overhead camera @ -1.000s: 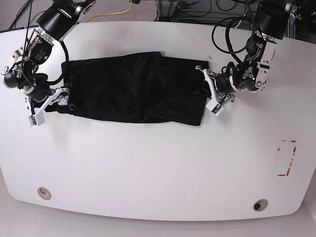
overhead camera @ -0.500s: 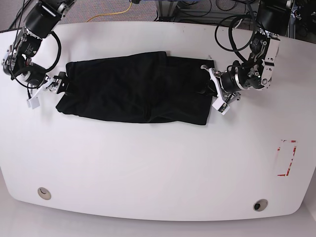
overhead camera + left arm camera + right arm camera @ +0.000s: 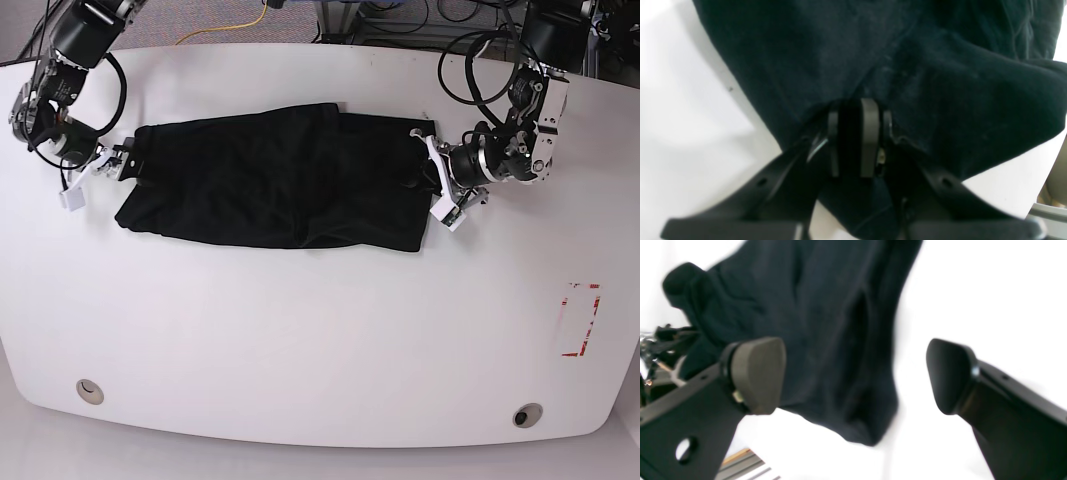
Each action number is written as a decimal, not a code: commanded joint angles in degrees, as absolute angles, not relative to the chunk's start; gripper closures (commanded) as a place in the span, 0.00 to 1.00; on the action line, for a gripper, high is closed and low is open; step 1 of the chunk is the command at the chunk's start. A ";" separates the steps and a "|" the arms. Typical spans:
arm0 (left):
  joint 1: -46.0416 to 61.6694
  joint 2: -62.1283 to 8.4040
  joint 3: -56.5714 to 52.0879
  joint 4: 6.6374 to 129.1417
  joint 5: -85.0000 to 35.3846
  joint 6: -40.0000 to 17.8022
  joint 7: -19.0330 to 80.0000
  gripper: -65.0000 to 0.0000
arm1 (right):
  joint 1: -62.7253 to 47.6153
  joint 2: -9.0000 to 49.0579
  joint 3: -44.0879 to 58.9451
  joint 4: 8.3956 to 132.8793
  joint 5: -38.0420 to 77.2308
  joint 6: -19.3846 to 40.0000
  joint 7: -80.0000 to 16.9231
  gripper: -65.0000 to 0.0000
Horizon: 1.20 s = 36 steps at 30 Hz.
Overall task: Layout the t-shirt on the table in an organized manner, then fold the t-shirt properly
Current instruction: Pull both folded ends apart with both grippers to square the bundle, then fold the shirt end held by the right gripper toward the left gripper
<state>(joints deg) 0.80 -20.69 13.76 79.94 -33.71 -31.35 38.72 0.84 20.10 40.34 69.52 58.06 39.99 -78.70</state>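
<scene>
The t-shirt (image 3: 275, 180) lies spread across the upper middle of the tabletop (image 3: 320, 340), a long black band. At its three o'clock edge the left gripper (image 3: 436, 185) has its jaws clamped on the fabric. At nine o'clock the right gripper (image 3: 92, 178) has its jaws wide apart, holding nothing.

Cut off at the top and right edges of the left wrist view: the t-shirt (image 3: 907, 66), its cloth between the pads hidden in shadow. Blurred in the right wrist view, especially along the lower hem. Too small to tell in the base view: the fingertips of the right gripper (image 3: 95, 175).
</scene>
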 commanded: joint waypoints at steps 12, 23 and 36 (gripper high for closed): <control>1.80 -21.76 13.93 79.16 -28.18 -30.02 45.49 0.89 | 0.48 16.13 32.57 70.11 57.63 40.00 -78.46 0.02; 2.77 -21.76 13.93 79.25 -28.18 -30.02 45.49 0.89 | 0.48 16.92 32.13 70.20 57.45 40.00 -74.33 0.86; 3.03 -21.49 14.11 79.25 -28.09 -29.85 45.49 0.89 | 1.36 19.65 28.53 83.65 57.45 40.00 -74.15 1.00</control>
<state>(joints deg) 1.78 -20.82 13.58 80.05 -34.20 -31.51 37.87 0.27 18.46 28.91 77.43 55.83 39.88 -75.29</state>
